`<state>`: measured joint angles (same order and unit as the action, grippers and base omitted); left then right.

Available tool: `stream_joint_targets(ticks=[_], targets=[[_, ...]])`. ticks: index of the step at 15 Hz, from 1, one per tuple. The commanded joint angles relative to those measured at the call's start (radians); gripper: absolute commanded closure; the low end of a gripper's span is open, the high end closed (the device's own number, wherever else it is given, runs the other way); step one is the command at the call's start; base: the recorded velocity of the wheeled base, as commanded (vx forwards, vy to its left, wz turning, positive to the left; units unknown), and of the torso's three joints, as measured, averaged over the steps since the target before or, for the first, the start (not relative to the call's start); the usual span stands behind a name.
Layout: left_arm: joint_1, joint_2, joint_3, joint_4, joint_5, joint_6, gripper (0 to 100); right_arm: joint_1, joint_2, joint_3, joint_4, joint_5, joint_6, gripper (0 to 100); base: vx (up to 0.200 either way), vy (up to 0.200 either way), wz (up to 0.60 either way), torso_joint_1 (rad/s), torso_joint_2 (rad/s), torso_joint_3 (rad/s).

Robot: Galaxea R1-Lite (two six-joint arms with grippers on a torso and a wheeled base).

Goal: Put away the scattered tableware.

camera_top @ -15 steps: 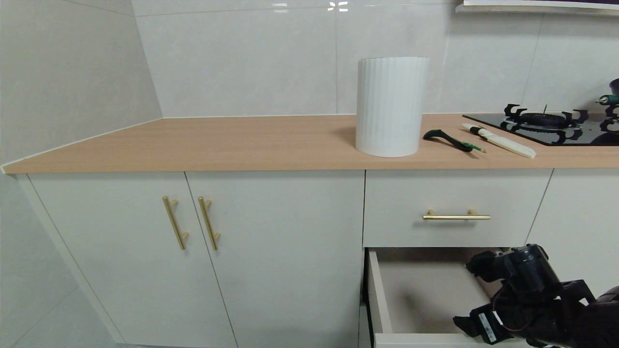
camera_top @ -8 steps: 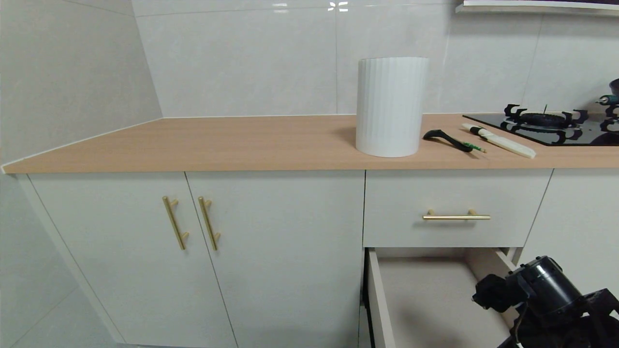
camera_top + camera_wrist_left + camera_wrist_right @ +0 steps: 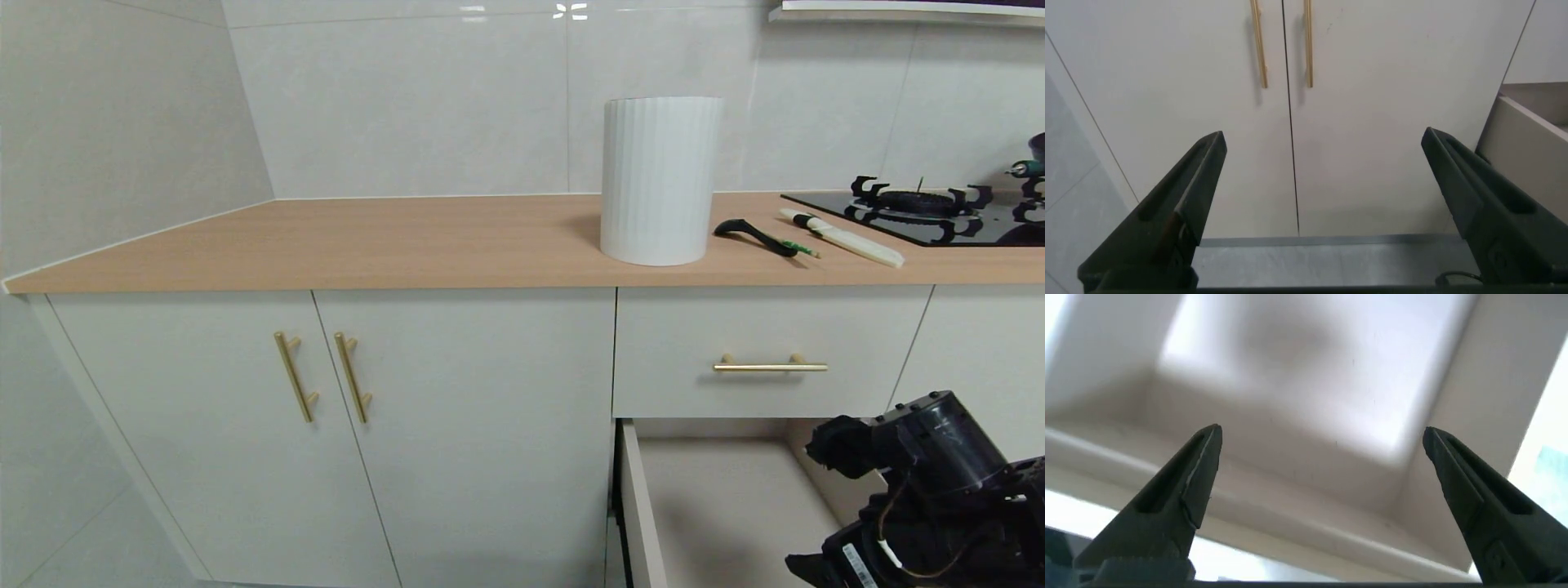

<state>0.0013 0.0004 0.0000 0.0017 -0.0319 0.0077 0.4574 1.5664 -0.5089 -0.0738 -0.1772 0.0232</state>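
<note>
Head view, from the left: the long wood-grain countertop (image 3: 367,245) runs from the wall corner to the tall white ribbed cylinder container (image 3: 660,180), which stands near its front edge. My left gripper (image 3: 1323,140) hangs low before the white double cabinet doors (image 3: 1372,122), jaws spread wide with nothing between them. Right of the cylinder, short of the black gas hob (image 3: 922,214), the black curved-handled utensil (image 3: 755,234) and the cream-handled knife (image 3: 845,238) lie side by side on the counter. Below them the upper white drawer (image 3: 767,351) is closed; the lower pale drawer (image 3: 645,506) stands pulled out. My right gripper (image 3: 1321,434) hangs over that drawer, jaws wide and holding nothing, and sits higher than half a second ago.
</note>
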Motion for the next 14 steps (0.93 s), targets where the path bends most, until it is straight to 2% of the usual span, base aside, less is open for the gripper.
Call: stream_joint_targets(ticks=[1,3,7,10,14], targets=[[0.0,0.0,0.0,0.0,0.0,0.0,0,-0.019,-0.019,-0.02,-0.012,0.001,0.006,0,0.0,0.0,0.0,0.0,0.0,0.0],[0.0,0.0,0.0,0.0,0.0,0.0,0,-0.036,-0.02,-0.013,-0.069,0.008,0.004,0,0.0,0.0,0.0,0.0,0.0,0.0],[0.0,0.0,0.0,0.0,0.001,0.0,0,-0.039,-0.02,-0.013,-0.078,0.007,0.004,0,0.0,0.0,0.0,0.013,-0.05,-0.034],[0.0,0.0,0.0,0.0,0.0,0.0,0,-0.039,-0.019,-0.013,-0.078,0.005,0.004,0,0.0,0.0,0.0,0.072,-0.26,-0.258],[0.0,0.0,0.0,0.0,0.0,0.0,0,-0.039,-0.019,-0.013,-0.078,0.005,0.004,0,0.0,0.0,0.0,0.178,-0.5,-0.288]])
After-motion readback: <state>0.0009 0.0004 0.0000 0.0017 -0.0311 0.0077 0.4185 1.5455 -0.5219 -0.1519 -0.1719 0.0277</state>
